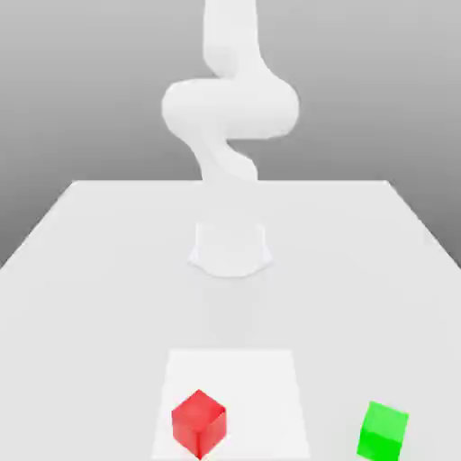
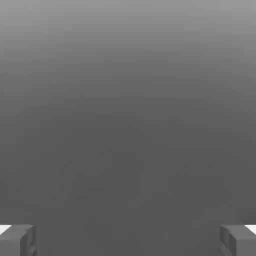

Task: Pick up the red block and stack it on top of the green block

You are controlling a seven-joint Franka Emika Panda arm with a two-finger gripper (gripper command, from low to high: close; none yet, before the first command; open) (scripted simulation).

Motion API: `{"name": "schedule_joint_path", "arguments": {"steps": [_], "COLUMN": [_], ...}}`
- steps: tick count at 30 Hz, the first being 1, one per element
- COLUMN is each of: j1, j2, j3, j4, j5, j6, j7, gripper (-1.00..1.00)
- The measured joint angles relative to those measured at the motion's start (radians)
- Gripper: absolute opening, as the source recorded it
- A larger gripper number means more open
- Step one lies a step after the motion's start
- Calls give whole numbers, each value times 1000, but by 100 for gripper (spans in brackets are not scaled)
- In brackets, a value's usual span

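In the exterior view, the red block (image 1: 199,424) sits on the white square (image 1: 239,378) on the worktop (image 1: 108,306), and the green block (image 1: 383,433) lies well apart from it, toward the exterior view's right; both are at the end far from the arm's base (image 1: 230,248). In the hand view, the claw (image 2: 128,241) is spread wide, with nothing between its fingers. I judge the task is at its first step, reaching for the red block. The next move calls for bringing the claw over it and turning to match its faces, since it sits cornerwise. Counted: one red block, one green block, one white square, one arm, one claw.
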Motion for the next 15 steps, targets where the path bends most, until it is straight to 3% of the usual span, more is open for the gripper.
{"name": "schedule_joint_path", "arguments": {"steps": [15], "j1": [-159], "j2": [552], "j3": [100], "j4": [-110], "j5": [-108], "j6": [212], "j7": [419], "gripper": [0]}}
